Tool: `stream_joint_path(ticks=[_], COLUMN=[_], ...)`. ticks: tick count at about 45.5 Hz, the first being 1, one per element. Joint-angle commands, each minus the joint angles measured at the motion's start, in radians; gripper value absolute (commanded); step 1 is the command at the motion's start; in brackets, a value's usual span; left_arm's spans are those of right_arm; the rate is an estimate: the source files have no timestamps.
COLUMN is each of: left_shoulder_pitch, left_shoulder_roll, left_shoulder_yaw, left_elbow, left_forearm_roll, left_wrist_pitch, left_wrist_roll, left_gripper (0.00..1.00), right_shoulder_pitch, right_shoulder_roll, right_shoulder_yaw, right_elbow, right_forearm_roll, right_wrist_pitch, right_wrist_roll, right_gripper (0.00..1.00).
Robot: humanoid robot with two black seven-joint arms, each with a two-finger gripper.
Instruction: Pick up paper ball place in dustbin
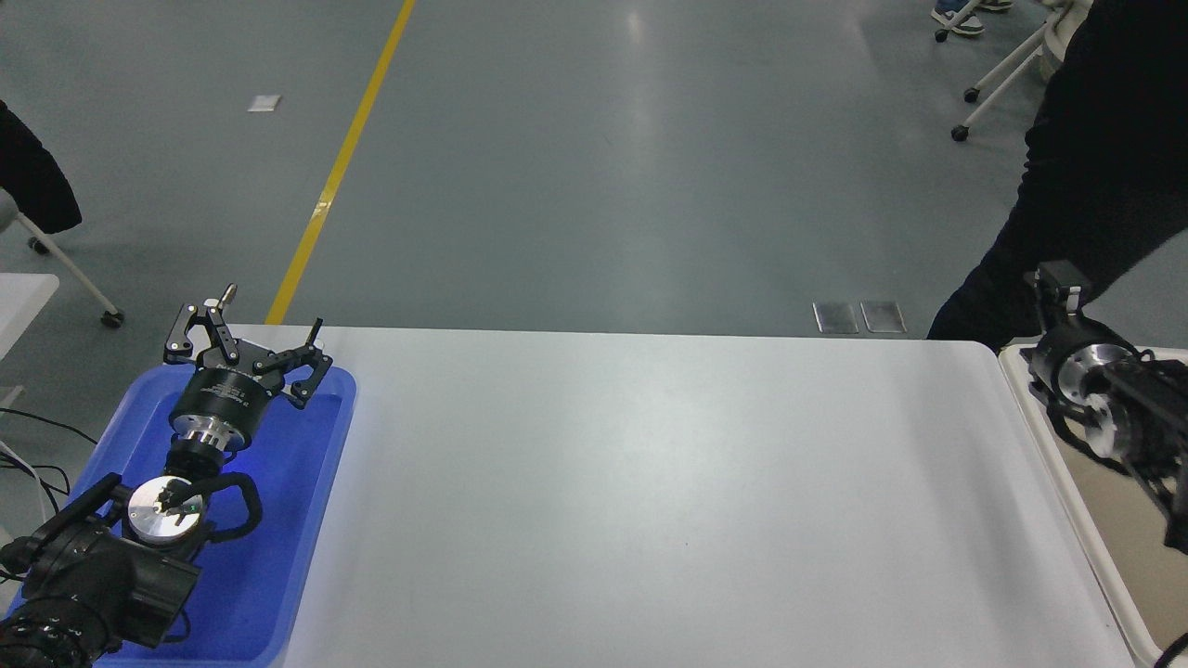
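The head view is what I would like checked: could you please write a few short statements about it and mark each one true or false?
1. The left gripper sits over the far end of the blue plastic tray. True.
2. A tan crumpled paper ball lies in the middle of the white table. False: no paper ball can be seen anywhere on the table.
3. The right arm comes in from the right edge, above the cream-beige rectangular plastic dustbin. True.
4. The dustbin stands at the table's left end. False: it stands just off the table's right end.
5. A person in dark clothes is at the far right, beyond the table. True.
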Motion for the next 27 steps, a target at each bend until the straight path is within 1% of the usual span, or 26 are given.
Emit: stream_joint_path(ticks=[1,4,6,8,18,27], left_shoulder_pitch=[-0.001,0.000,0.001,-0.001,0.000,-0.001], left_shoulder_roll=[0.000,0.000,0.000,0.000,0.000,0.000], left_shoulder_yaw=[0.000,0.001,0.000,0.001,0.000,0.000], left_elbow=[0.000,0.000,0.000,0.000,0.000,0.000], left_forearm_roll=[0.000,0.000,0.000,0.000,0.000,0.000], left_wrist_pitch=[0.000,0.000,0.000,0.000,0.000,0.000], left_wrist_roll=[0.000,0.000,0.001,0.000,0.000,0.000], left_gripper=[1.00,1.00,1.00,1.00,1.00,1.00], right_shoulder_pitch=[-0.067,-0.097,-0.117,-0.139,-0.223,-0.288], right_shoulder_roll=[0.091,0.115,0.130,0.146,0.239,0.267], right_shoulder_yaw=[0.300,0.328,0.336,0.342,0.388,0.388], right_elbow=[0.155,0.170,0.175,0.177,0.175,0.174], right_forearm_roll=[-0.003,-0.003,-0.003,-0.005,-0.011,-0.014], right_wrist_pitch=[0.002,0.002,0.002,0.002,0.004,0.010], right_wrist_roll=[0.213,0.283,0.312,0.329,0.334,0.334], right_gripper=[1.00,1.00,1.00,1.00,1.00,1.00])
